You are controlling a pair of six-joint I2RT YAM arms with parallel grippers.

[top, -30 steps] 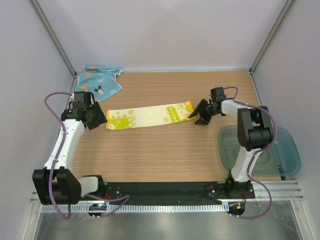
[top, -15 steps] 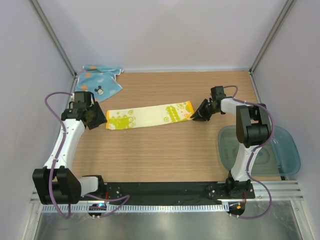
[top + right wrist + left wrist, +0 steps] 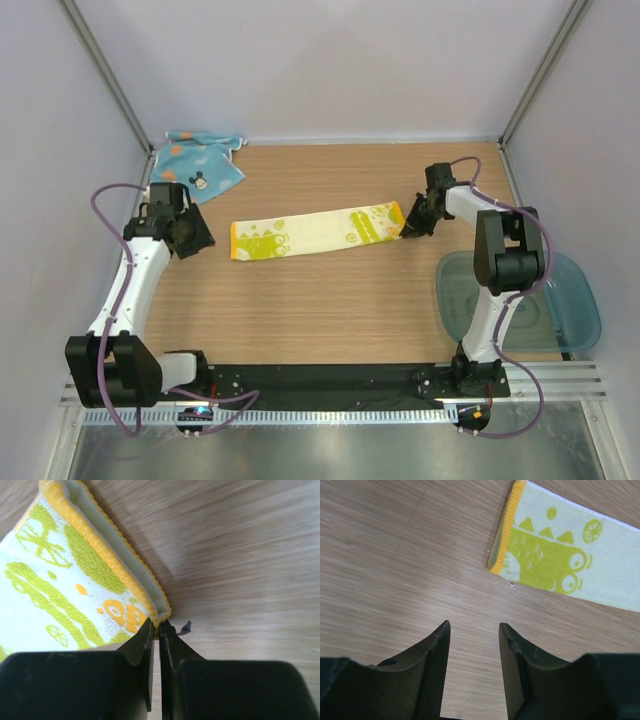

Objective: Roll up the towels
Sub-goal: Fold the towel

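Since a second ago the right gripper [image 3: 155, 626] has clenched on the hem corner of the yellow towel [image 3: 315, 232], and that soft, light, limp strip, flat on the surface [image 3: 330, 300], has slid toward it and away from the empty left gripper [image 3: 472, 630]; the thick hem probably grips best.

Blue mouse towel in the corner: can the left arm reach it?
Probably yes. The left gripper hovers open and empty over the wooden table, and the blue mouse towel lies close by in the far left corner, with nothing between them.
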